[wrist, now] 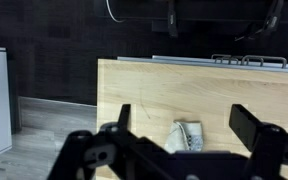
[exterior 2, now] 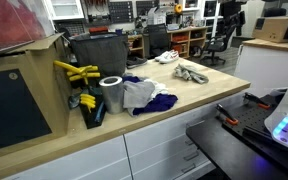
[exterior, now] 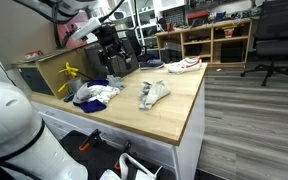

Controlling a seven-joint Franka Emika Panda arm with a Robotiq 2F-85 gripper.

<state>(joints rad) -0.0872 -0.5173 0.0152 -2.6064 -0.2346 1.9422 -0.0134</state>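
Gripper (wrist: 182, 115) gapes wide, empty; the grey cloth (wrist: 189, 137) lies just at 6 o'clock, its long axis running 12-to-6.

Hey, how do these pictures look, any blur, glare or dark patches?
Wrist view: the open gripper is a dark, soft silhouette near the lens, while the wooden table is evenly lit. In an exterior view, the white rounded casing looms out of focus in the corner. In an exterior view, a device glows bluish-white, slightly blown out.
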